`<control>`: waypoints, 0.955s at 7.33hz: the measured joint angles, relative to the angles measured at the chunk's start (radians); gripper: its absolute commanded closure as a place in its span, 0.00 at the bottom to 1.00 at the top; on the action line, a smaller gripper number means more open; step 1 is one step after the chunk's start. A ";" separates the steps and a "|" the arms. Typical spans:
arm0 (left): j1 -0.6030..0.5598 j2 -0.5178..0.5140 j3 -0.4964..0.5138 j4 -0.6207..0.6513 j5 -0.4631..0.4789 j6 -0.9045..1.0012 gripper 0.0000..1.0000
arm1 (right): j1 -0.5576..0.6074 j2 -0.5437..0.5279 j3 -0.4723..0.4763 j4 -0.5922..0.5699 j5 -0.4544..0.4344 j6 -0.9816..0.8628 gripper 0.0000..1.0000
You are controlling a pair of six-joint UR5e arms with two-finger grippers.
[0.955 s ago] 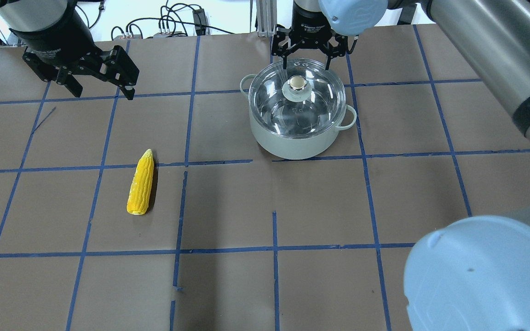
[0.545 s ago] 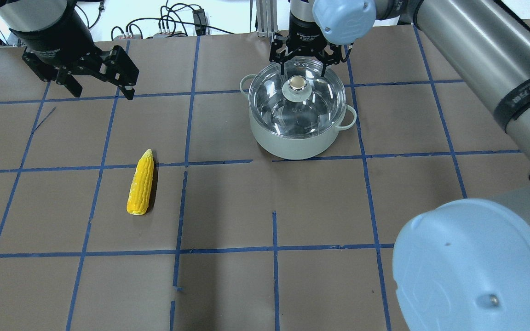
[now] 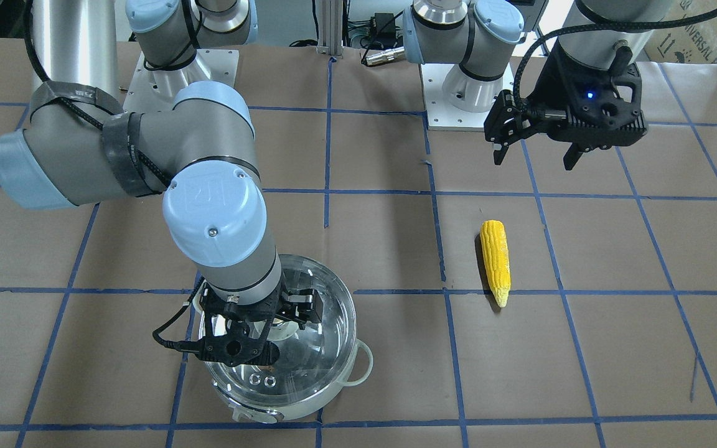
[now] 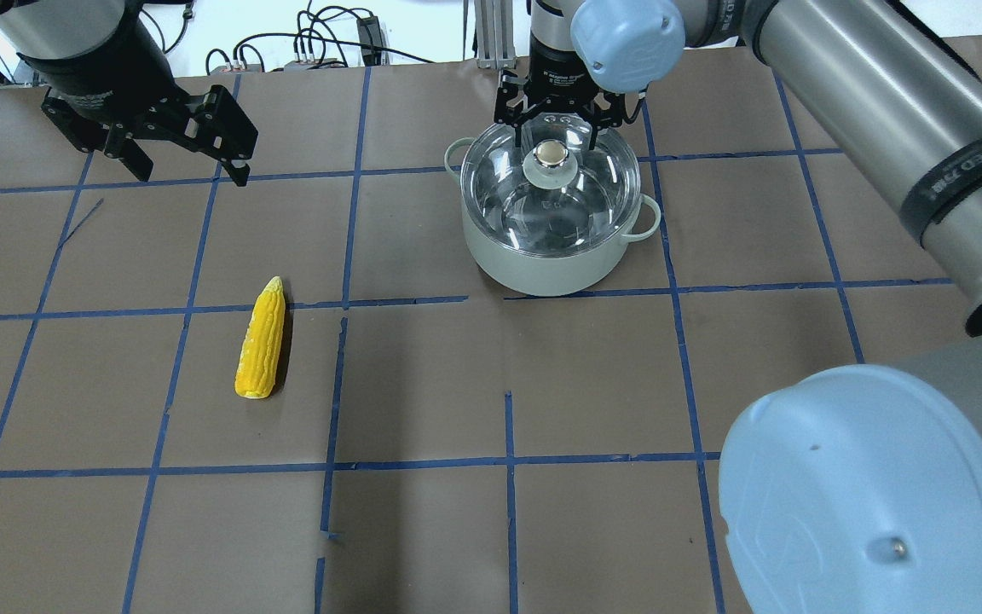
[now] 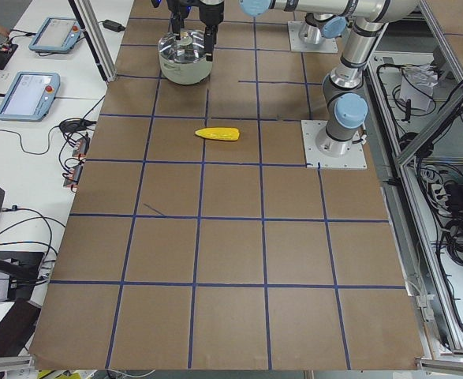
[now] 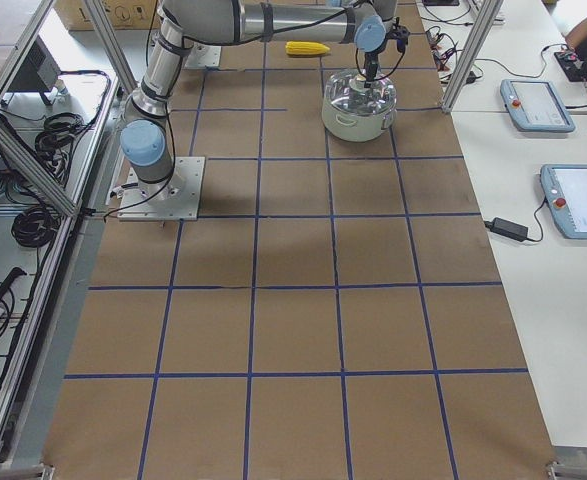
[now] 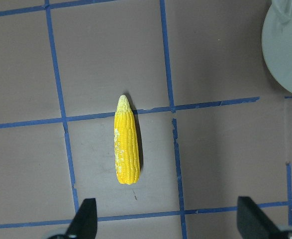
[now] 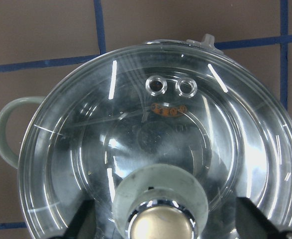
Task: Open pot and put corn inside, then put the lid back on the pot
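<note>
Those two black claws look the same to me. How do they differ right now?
The right gripper hangs low over the pot, fingers either side of the knob of the lid; the left gripper hangs over bare table, away from the corn. The right gripper has the knob between its fingers; the left gripper has nothing there. Both are open and grip nothing.

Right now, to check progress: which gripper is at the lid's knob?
The right gripper, open over the lid at its knob; the left gripper hangs open far off, beyond the corn.

"UNIVERSAL" — on cardboard box (image 3: 707, 34)
</note>
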 measured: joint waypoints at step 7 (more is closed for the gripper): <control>0.000 0.000 0.000 0.000 0.000 0.000 0.00 | 0.006 0.000 0.020 0.003 -0.001 -0.003 0.53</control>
